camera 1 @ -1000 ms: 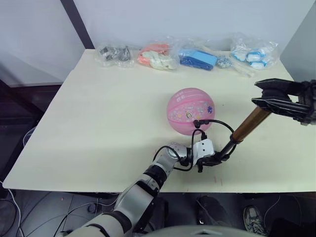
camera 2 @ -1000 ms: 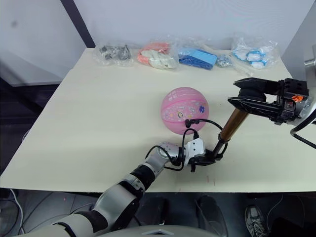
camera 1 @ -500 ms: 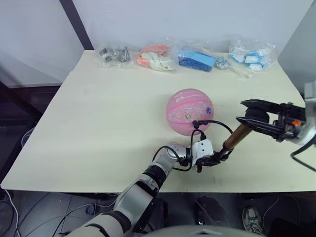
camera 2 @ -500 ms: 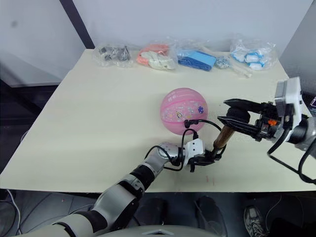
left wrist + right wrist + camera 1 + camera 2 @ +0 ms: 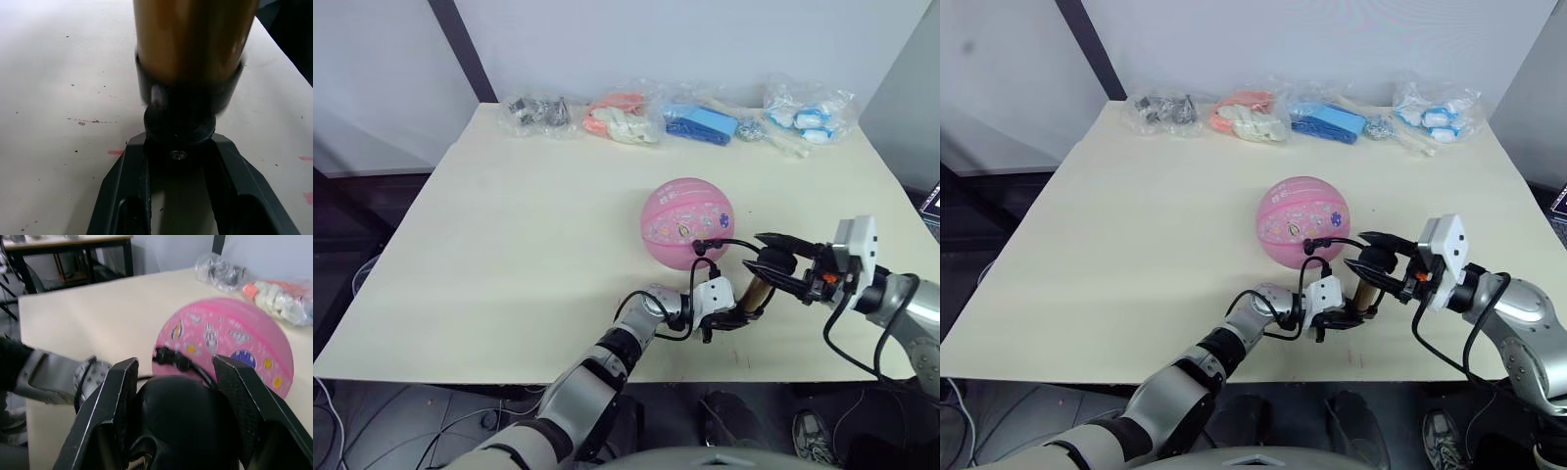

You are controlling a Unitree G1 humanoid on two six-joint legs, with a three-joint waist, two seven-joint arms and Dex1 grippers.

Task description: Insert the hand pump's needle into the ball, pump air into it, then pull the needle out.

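Biggest risk imo: a crooked downstroke tips the hand pump (image 5: 756,292) and tugs the needle (image 5: 699,246) out of the ball (image 5: 687,221), mid-table. Left gripper (image 5: 740,315) clamps the pump's base cap; right gripper (image 5: 777,264) is closed round the black T-handle on top.

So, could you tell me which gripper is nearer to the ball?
Right. The right gripper, on the pump's handle, sits just beside the ball; the left gripper holds the pump's base nearer the table edge.

Needle's tip at the ball (image 5: 687,221), indiscernible.
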